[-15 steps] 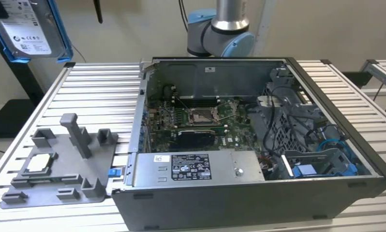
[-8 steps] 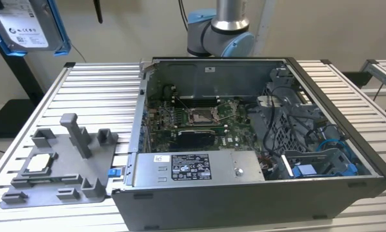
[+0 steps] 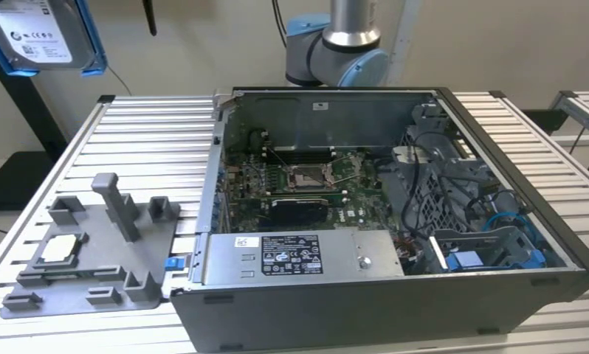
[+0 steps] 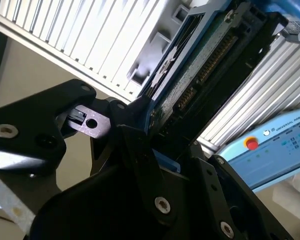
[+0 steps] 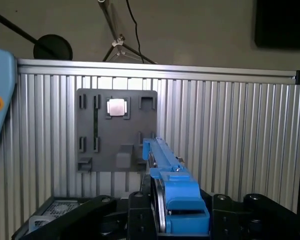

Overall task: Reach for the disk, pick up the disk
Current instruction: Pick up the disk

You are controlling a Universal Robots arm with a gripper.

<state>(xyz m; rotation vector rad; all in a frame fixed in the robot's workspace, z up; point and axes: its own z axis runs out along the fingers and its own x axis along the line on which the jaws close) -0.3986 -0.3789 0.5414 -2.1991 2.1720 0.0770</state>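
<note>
The disk [image 3: 40, 33], a silver-grey drive with a white label and blue side rails, hangs high above the table at the exterior view's upper left. In the first wrist view the disk [image 5: 166, 165] is seen edge-on, its blue rail running between the black fingers of my gripper [image 5: 172, 212], which is shut on it. The second wrist view shows the disk's [image 4: 202, 70] green circuit-board side and connector, clamped in my gripper [image 4: 157, 137]. It is well above the grey fixture plate and touches nothing else.
An open computer case [image 3: 491, 295] stands on the slatted aluminium table [image 3: 147, 140], with the arm's base [image 3: 334, 51] behind it. A grey fixture plate [image 3: 108, 258] [image 5: 110, 132] holds a small square silver chip [image 3: 60, 249] [image 5: 116, 107]. A pale blue pendant [image 4: 275, 145] lies beside the table.
</note>
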